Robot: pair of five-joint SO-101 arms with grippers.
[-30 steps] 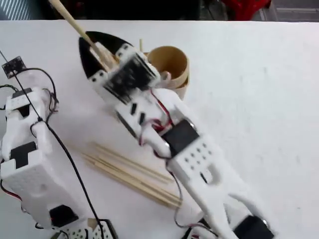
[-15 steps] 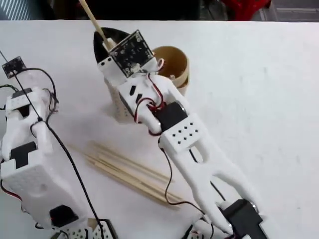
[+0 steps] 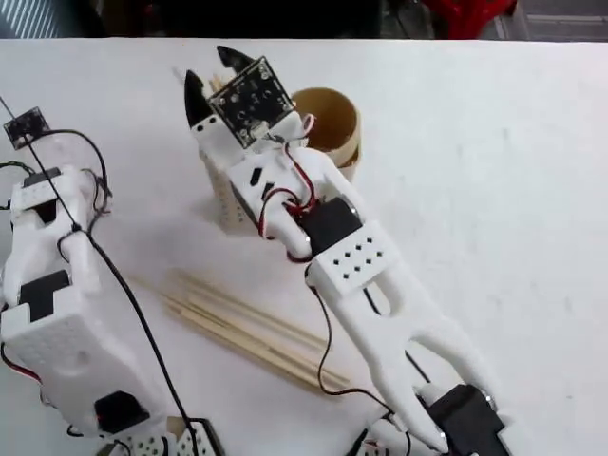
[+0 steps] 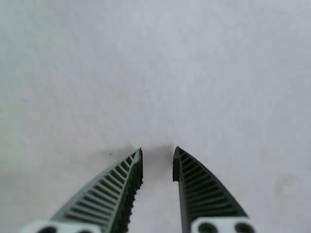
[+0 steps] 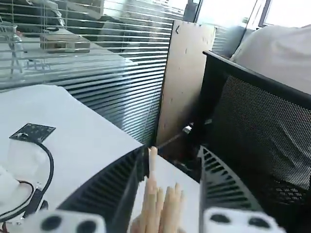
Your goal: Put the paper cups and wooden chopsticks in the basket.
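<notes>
Wooden chopsticks, lately aloft in the right hand, now loose between its spread fingers.

The right gripper sits close in front, in the middle of the picture. Its two dark fingers have little ridges, and there is a wide gap between them. In that gap stand the tips of some pale wooden chopsticks, bunched together. One stick is taller than the others and is just beside one finger. Past the gripper is a white table. A small black board sits on the left arm's wrist above it, with a black cable near it. Far back are window blinds, a brown wooden panel and a black mesh chair.
</notes>
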